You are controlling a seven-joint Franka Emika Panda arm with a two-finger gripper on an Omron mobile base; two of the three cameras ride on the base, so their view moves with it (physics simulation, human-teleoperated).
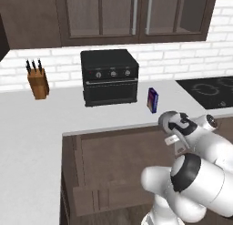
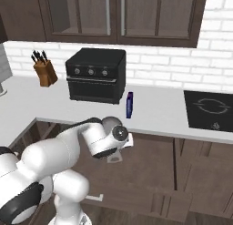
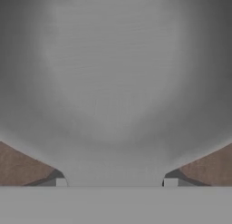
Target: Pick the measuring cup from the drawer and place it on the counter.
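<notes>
An opaque grey measuring cup (image 3: 115, 82) fills most of the hand view, pressed close between the two fingers (image 3: 61, 182), which grip its base over the brown wood of the drawer (image 3: 18, 166). In the left base view the white arm bends low at the lower right, below the pale surface (image 1: 45, 115), where a black toaster oven (image 1: 109, 77), a knife block (image 1: 37, 80) and a blue box (image 1: 152, 99) stand across the upper half.

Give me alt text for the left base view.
A white robot arm reaches down below the light counter into dark brown cabinetry. On the counter stand a black toaster oven, a knife block and a blue-purple box.
</notes>
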